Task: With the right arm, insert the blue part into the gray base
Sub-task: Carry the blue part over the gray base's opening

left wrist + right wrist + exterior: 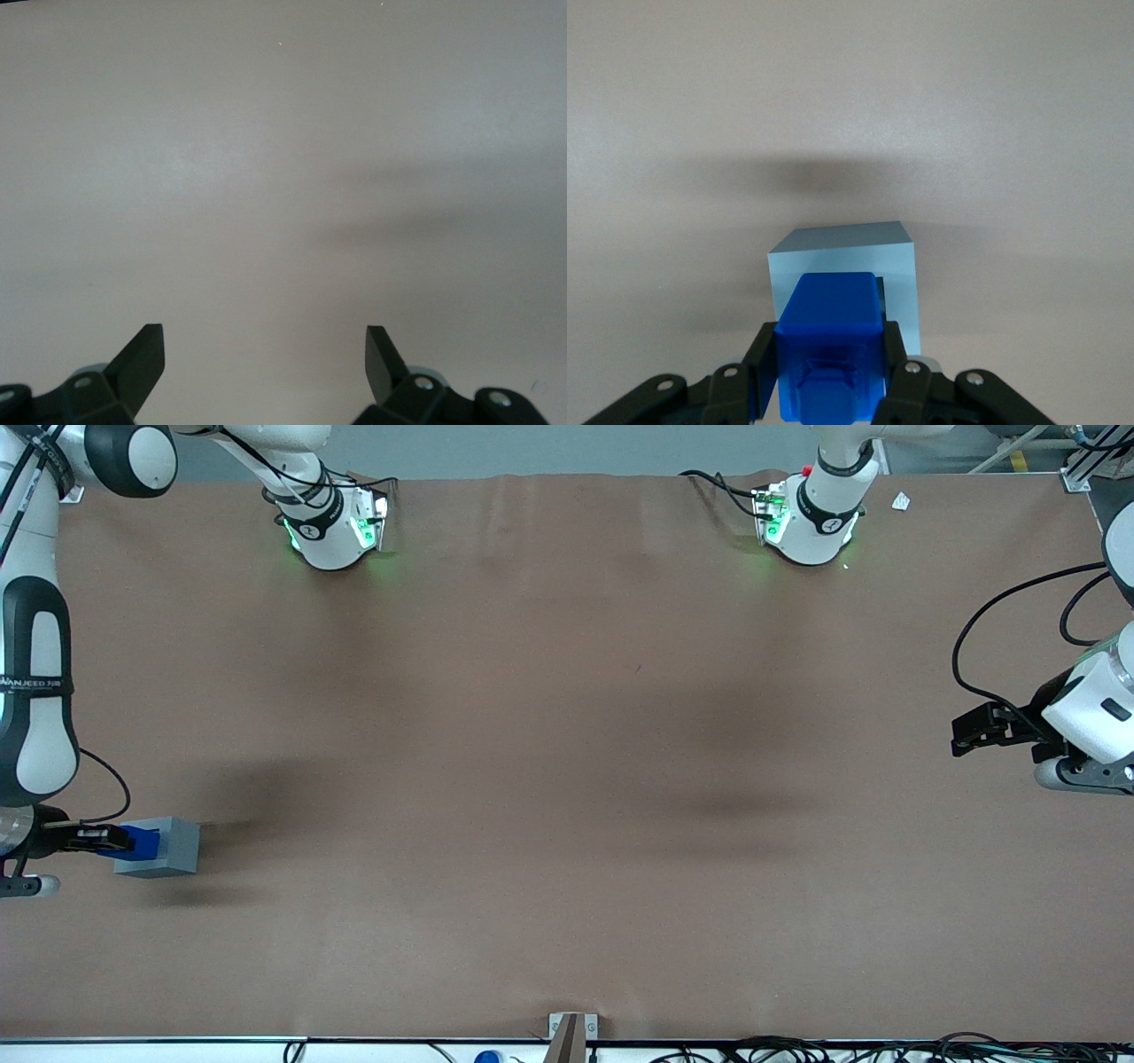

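Blue part (831, 341) in end effector (113, 839), seemingly over gray base (173, 849), brown table (567, 762).

The only lettering in view is a line of small white characters on the black band (34, 684) around the right arm (35, 691) in the front view (too small to read with any certainty). The arm's hand (113, 840), over the working arm's end of the worktop (567, 762), carries no readable mark.
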